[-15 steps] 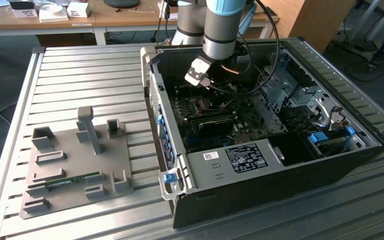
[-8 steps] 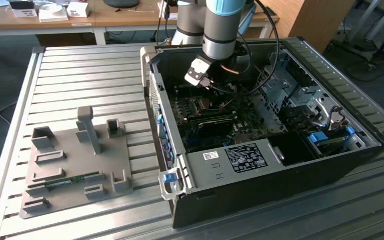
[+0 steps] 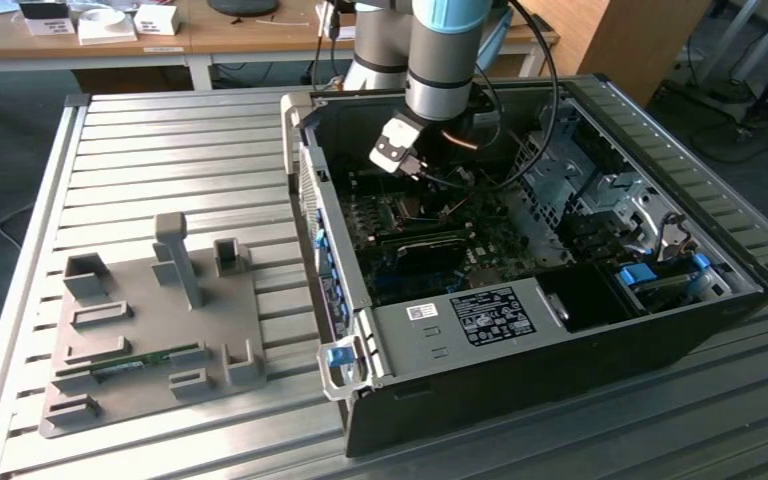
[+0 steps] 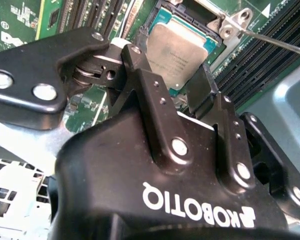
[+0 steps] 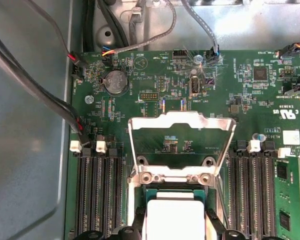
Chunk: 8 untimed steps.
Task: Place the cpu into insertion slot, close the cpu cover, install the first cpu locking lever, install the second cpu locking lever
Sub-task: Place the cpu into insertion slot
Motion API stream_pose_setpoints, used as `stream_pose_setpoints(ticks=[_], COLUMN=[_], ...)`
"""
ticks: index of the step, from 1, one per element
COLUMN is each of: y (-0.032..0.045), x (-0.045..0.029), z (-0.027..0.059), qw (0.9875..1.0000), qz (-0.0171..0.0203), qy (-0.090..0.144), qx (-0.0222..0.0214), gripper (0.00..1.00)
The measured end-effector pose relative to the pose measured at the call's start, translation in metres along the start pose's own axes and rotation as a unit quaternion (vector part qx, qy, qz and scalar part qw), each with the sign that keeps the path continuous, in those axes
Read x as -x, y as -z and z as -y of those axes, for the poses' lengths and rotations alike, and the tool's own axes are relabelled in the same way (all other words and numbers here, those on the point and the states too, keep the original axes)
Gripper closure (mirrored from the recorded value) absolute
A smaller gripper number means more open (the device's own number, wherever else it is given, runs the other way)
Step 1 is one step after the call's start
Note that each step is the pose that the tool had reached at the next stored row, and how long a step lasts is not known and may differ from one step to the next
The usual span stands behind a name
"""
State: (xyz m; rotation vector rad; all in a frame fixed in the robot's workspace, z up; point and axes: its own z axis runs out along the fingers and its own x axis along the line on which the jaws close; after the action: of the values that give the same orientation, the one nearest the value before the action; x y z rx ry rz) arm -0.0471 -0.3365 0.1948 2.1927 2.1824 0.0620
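Note:
The cpu [image 4: 182, 47] is a pale silvery-tan square lying flat at the insertion slot [image 5: 132, 202]; it is also visible in the first wrist view [image 5: 174, 217]. My gripper [image 4: 172, 67] reaches down into the open grey computer case [image 3: 518, 400], with one black finger against each of two opposite edges of the cpu. In the exterior view my gripper [image 3: 427, 185] hangs over the motherboard. The cpu cover [image 5: 180, 119], a thin silvery frame, stands swung open beyond the socket. A thin wire locking lever [image 4: 277, 44] sticks out beside the socket.
Long black memory slots [image 5: 97, 195] flank the socket on both sides. Black cables [image 5: 40, 95] run along the case wall. Outside the case, a grey fixture plate [image 3: 144, 330] holds a green memory stick [image 3: 131, 362]. Drive bays with blue clips [image 3: 651, 275] fill the case's far end.

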Motion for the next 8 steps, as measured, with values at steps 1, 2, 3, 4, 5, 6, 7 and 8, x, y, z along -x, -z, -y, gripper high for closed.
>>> stream_pose_setpoints(ticks=[1,2,3,4,5,6,7,8], y=[-0.0001,-0.0001,-0.0001,-0.0001,-0.0001,-0.0001,-0.0002,-0.0001], x=[0.0000,0.0000,0.0000,-0.0001,0.0000,-0.0001,-0.0001,-0.0002], z=[0.0000,0.0001,0.0003,0.0003,0.0003,0.0003,0.0003,0.0004], qw=[1.0000,1.0000,1.0000,1.0000,1.0000,1.0000,1.0000,1.0000], qz=[-0.0001,-0.0001,-0.0001,-0.0001,-0.0002,-0.0004,-0.0007,-0.0011], qy=[0.000,0.000,0.000,0.000,0.000,0.000,0.000,0.000], qx=[0.0000,0.0000,0.0001,0.0001,0.0000,0.0001,0.0001,0.0001], gripper=[0.46,0.46,0.46,0.46,0.46,0.46,0.46,0.46])
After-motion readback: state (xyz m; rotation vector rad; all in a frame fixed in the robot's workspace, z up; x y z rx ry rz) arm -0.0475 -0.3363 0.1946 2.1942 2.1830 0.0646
